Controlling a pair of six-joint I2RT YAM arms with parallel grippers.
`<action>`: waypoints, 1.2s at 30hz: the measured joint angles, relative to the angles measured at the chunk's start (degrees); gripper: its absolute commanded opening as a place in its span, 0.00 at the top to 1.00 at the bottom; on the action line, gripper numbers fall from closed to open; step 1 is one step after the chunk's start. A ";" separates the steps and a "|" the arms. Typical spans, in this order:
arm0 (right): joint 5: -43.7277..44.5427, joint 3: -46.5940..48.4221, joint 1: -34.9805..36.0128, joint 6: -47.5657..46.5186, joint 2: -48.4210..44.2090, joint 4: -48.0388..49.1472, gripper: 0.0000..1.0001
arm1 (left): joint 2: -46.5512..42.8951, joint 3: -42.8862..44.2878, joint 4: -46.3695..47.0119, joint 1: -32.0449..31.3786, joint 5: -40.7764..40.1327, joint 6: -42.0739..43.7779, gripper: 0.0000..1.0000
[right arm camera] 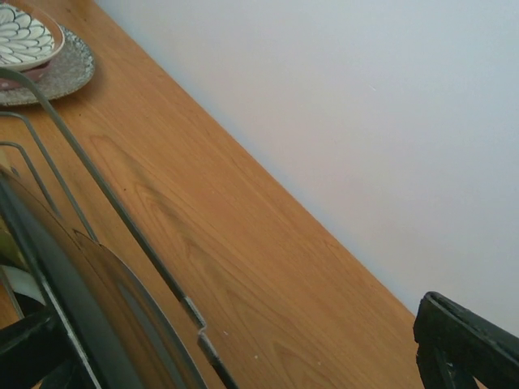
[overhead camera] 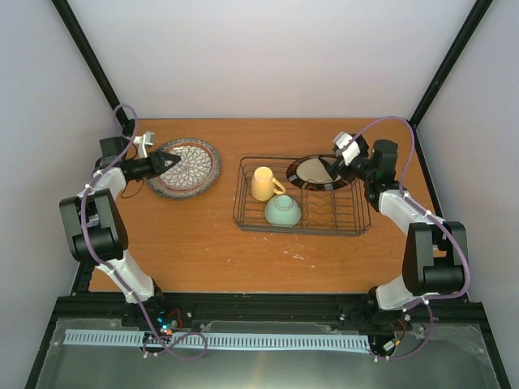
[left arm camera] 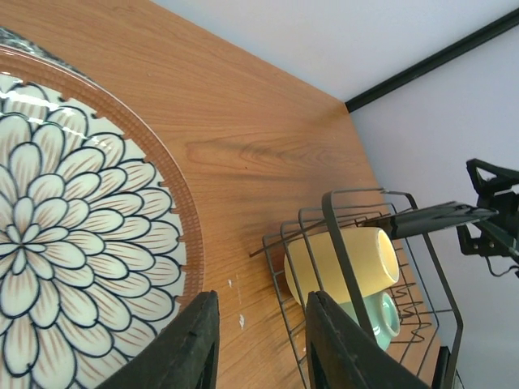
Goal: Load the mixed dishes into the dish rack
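The black wire dish rack holds a yellow mug upside down and a mint-green bowl. A cream plate with a dark rim leans in its back right part. My right gripper is wide open beside that plate; the plate's dark rim lies by its left finger. The brown petal-patterned plate lies on the speckled-rimmed plate at the left. My left gripper hovers over its left part, part open, with nothing between the fingers.
The wooden table's back edge meets the white wall. Black frame posts stand at both back corners. In the left wrist view the rack's near corner wire rises just past the right finger, with the mug behind it.
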 measured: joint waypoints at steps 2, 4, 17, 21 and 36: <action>-0.31 -1.88 0.00 1.31 -0.70 2.45 0.00 | 0.00 0.00 0.09 0.59 -0.28 -0.44 0.69; -0.92 -3.65 0.00 2.78 -1.77 5.03 0.00 | 0.00 -0.02 0.46 1.40 -0.46 -1.07 0.69; -3.63 -6.64 0.02 11.10 -7.30 22.77 0.00 | 1.25 -0.02 0.37 4.79 -3.72 -2.45 0.70; -3.72 -7.91 0.02 13.86 -10.99 24.65 0.00 | 3.08 -0.02 -1.20 4.74 -5.35 -2.14 0.72; -3.19 -10.27 0.48 17.64 -28.41 13.70 0.00 | 4.63 0.04 -3.98 4.76 -14.73 -1.75 0.71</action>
